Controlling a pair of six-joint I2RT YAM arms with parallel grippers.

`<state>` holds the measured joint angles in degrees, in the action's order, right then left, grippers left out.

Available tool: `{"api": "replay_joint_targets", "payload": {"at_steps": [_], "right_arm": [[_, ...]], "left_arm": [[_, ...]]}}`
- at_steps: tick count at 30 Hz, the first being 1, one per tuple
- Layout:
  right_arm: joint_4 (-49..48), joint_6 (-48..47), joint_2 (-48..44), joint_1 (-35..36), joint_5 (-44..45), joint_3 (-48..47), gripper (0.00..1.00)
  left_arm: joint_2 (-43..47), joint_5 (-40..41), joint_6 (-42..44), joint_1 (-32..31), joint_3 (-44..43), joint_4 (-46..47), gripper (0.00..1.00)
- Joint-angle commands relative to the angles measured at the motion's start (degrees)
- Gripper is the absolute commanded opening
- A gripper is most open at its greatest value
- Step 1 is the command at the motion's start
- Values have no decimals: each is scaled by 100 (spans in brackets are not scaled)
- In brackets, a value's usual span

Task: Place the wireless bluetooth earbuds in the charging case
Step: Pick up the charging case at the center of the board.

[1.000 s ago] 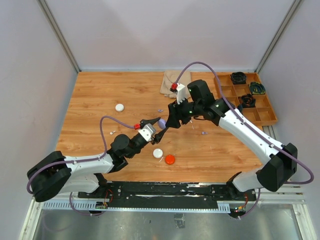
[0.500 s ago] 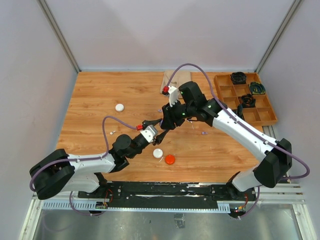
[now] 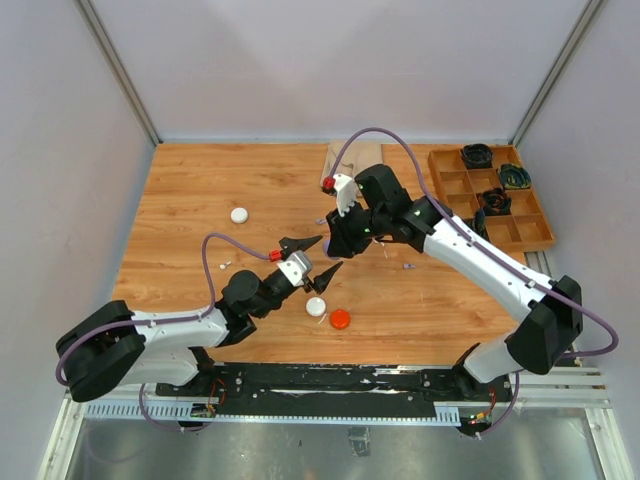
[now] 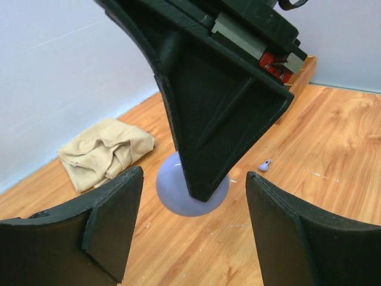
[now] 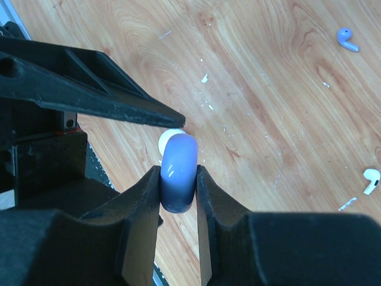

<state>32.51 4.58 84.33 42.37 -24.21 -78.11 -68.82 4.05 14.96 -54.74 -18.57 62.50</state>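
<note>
Squarely in the middle of the right wrist frame, we see the right gripper (image 5: 178,179) clamping a lilac round plastic puck (image 5: 178,156) edge-on. One black finger presses each flat face, and the jaws are narrow around it, over the wood-grain tabletop (image 3: 200,200).

The left gripper (image 3: 312,258) faces it at the centre of the overhead frame. Its two pointed black fingers are spread wide and hold nothing. In the left wrist frame they stand on either side of the puck, with a gap showing on both sides.

Two of the earbuds lie loose on the boards, outside any case. We spot a small purple stemmed plastic earbud (image 5: 347,39) at the upper right of the right wrist frame. A small white stemmed plastic earbud (image 5: 371,179) lies at that frame's right edge, well apart from the first.

Toward the bottom of the overhead frame, a white round plastic puck (image 3: 316,307) sits just beside a red round plastic puck (image 3: 340,319), below the spread fingers. Another white round puck (image 3: 239,214) rests at centre left. A crumpled beige cloth (image 3: 340,160) lies by the back wall. A compartmented wooden tray (image 3: 455,185) fills the upper right corner.
</note>
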Motion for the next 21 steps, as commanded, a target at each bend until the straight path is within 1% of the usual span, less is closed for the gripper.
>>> {"api": "replay_joint_targets", "payload": {"at_steps": [1, 5, 9, 12, 14, 17, 19, 21], "right_arm": [[158, -401, -257, 35, 119, -43, 9], [159, -581, -414, -11, 17, 82, 5], [159, -870, -594, -57, -50, 230, 4], [154, -1198, -733, -62, -211, 339, 4], [171, -1380, -824, -62, -316, 396, 4], [191, -1685, -980, -62, -414, 470, 4], [189, -1871, -1059, -66, -489, 543, 3], [217, -2027, -1099, -64, -667, 578, 3]], "left_arm": [[363, 170, -203, -54, 123, -141, 75], [799, 114, -183, -49, 147, -738, 76], [1290, -234, -135, 14, 258, -1325, 77], [1554, -939, -380, 337, 258, -1686, 77], [1623, -1509, -594, 587, 296, -1732, 76], [1643, -2253, -761, 872, 287, -1757, 72], [1622, -2557, -847, 953, 257, -1784, 71], [1577, -2843, -925, 1036, 202, -1809, 65]]}}
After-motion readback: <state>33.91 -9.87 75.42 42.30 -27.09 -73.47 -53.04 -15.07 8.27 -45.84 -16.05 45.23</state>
